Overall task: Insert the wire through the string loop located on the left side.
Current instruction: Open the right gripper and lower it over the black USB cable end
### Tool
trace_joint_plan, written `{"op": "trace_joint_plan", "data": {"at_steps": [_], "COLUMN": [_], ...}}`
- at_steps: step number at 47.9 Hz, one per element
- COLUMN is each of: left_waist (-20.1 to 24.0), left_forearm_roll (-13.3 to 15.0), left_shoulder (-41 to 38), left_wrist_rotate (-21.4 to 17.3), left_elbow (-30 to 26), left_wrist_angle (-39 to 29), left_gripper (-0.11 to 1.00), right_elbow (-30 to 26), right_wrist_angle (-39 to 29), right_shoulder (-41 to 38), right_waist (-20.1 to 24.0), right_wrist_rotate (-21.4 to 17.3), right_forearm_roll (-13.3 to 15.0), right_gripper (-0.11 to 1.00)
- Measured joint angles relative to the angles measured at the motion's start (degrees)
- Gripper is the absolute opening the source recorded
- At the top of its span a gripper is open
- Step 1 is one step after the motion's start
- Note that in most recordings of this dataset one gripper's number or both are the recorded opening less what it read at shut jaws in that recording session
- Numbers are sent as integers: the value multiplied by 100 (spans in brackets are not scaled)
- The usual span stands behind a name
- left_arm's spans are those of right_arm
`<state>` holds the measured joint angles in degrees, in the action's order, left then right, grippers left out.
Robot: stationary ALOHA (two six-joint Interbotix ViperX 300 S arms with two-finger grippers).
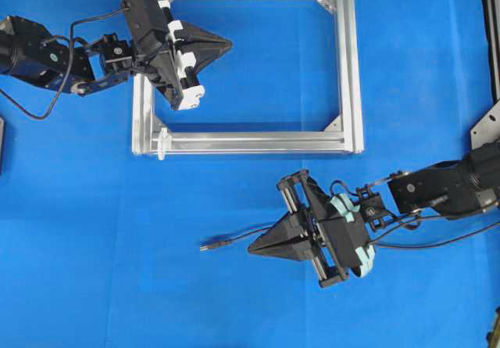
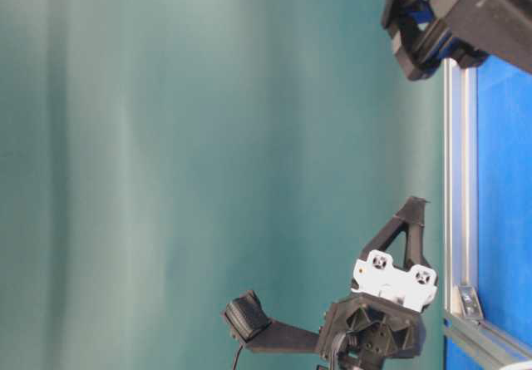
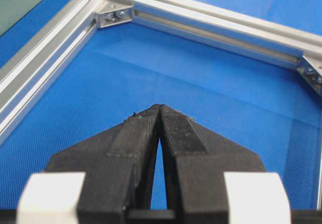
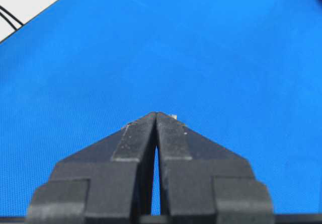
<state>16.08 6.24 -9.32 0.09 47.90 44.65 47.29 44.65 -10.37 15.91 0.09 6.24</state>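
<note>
**A:** Which step am I seeing on your side?

**B:** I am judging that we are standing at the very beginning. The wire (image 1: 234, 242) is lying on the blue desk (image 1: 94, 246), untouched, with its small silvery plug pointing to the left, just beside the tip of the right pincer (image 1: 254, 248). That pincer is clenched and is grasping nothing; in the right wrist view I am seeing its two black fingers (image 4: 133, 138) pressed together over blue cloth, with the small plug tip showing just beyond them.

**A:** And the other arm?

**B:** The left pincer (image 1: 228, 44) is also clenched and empty. It is hovering inside the aluminium frame (image 1: 351, 66), near the upper left corner. The string loop (image 1: 162, 143) is sticking out white at the lower left corner of the frame, well apart from both pincers and from the plug.

**A:** What is the next move asking from you?

**B:** I think the right pincer must first release, then come down on the wire close behind the plug, so that the tip is staying stiff enough to aim. After that, a long carry to the loop. The left pincer could be steadying the loop, which is looking thin and floppy.

**A:** Any brand or label to read?

**B:** No, I am finding no writing in any view.
</note>
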Motion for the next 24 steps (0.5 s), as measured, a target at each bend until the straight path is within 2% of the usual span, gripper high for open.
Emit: {"op": "trace_joint_plan", "data": {"at_steps": [5,24], "left_waist": [-26,-62], "left_forearm_roll": [-62,-105], "left_shoulder": [26,26], "left_wrist_rotate": [18,79], "left_elbow": [9,9], "left_wrist_angle": [-88,-123], "left_gripper": [0,0], "right_elbow": [0,0], "right_wrist_angle": [-79,-387], "right_shoulder": [53,97], "right_waist": [0,-88], "right_wrist_rotate": [-44,-281], "right_forearm_roll": [-35,-105], "right_gripper": [-2,-1]}}
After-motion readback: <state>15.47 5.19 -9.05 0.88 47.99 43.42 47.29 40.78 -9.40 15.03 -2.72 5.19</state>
